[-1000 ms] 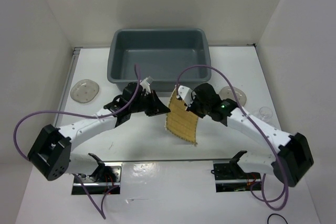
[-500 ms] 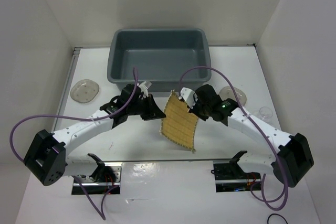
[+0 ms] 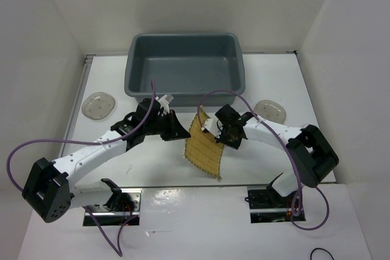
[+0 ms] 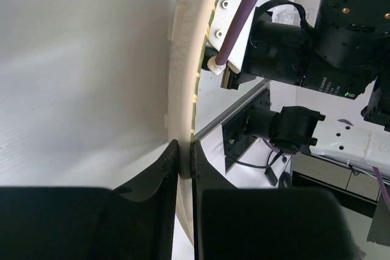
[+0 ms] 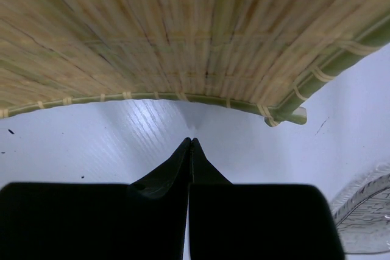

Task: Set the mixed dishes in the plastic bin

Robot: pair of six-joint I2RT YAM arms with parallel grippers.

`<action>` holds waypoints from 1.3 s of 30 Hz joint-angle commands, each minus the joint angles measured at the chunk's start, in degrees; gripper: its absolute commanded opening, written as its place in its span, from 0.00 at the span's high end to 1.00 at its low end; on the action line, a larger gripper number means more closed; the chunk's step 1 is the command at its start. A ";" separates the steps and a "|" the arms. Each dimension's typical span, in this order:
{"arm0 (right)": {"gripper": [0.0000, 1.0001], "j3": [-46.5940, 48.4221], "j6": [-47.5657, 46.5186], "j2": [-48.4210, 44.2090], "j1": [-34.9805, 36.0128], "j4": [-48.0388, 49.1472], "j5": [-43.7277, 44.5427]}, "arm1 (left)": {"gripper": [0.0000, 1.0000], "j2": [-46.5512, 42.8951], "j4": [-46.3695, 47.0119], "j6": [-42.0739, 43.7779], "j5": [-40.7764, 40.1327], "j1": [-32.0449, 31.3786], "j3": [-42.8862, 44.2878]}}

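Note:
The yellow woven mat hangs tilted on edge above the table, just in front of the grey plastic bin. My left gripper is shut on the mat's left edge; in the left wrist view the mat's pale rim runs up from between the jaws of that left gripper. My right gripper is shut and empty, close against the mat's right side. In the right wrist view its closed right gripper points at the bare table below the mat's raised underside.
One brownish round plate lies at the left of the bin, another round plate at the right, its rim also in the right wrist view. The right arm's elbow sits folded at the table's right side. White walls enclose the table.
The mat has turned steeper onto its edge and shifted slightly left and nearer. The right arm has folded in, its elbow swinging up toward the right plate. The left arm shifted slightly at the same height.

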 commanded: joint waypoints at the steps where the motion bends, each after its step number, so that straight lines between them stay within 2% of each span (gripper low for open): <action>1: 1.00 1.56 -0.66 -0.10 0.62 0.81 -2.42 | 1.00 -1.96 3.05 -0.57 1.48 -0.11 0.22; 12: 1.00 4.36 3.73 9.55 6.42 5.21 -4.72 | 1.00 3.48 4.10 -0.57 5.08 -0.63 1.54; 19: 1.00 3.84 4.87 10.71 6.95 7.23 -5.86 | 1.00 6.66 5.77 -0.04 7.45 -0.64 3.39; 22: 1.00 3.32 4.88 10.71 6.95 7.23 -5.86 | 0.97 7.89 7.87 -0.56 8.77 -1.17 3.39; 25: 1.00 3.32 4.88 10.71 6.95 7.76 -6.39 | 0.90 9.20 11.38 -0.57 10.53 -1.17 3.39; 29: 1.00 3.32 4.88 10.71 6.95 7.76 -6.39 | 0.70 11.31 14.55 -1.10 13.86 -1.69 3.39; 31: 1.00 3.32 4.88 10.71 6.95 7.76 -6.39 | 0.45 12.01 15.78 -1.10 13.88 -1.69 3.91; 32: 1.00 3.32 4.88 10.71 6.95 7.76 -6.39 | 0.37 12.54 15.79 -1.10 14.40 -2.30 3.92; 33: 1.00 3.32 4.88 10.71 6.95 7.76 -6.39 | 0.36 12.54 16.31 -1.10 14.40 -2.31 4.44; 34: 1.00 3.32 4.88 10.71 6.95 7.76 -6.39 | 0.40 13.15 16.32 -1.10 14.40 -2.83 4.44; 35: 1.00 3.32 4.88 10.71 6.95 7.76 -6.39 | 0.49 13.68 16.32 -1.10 14.40 -2.84 4.44; 36: 1.00 3.32 4.88 10.71 6.95 7.76 -6.39 | 0.65 13.69 15.45 -1.10 13.36 -3.62 5.05; 38: 1.00 3.32 4.88 10.71 6.95 7.76 -6.39 | 0.89 13.69 14.91 -1.10 12.04 -3.63 5.58; 39: 1.00 3.32 4.88 10.71 6.95 7.76 -6.39 | 0.94 13.69 13.17 -1.10 10.55 -4.15 5.59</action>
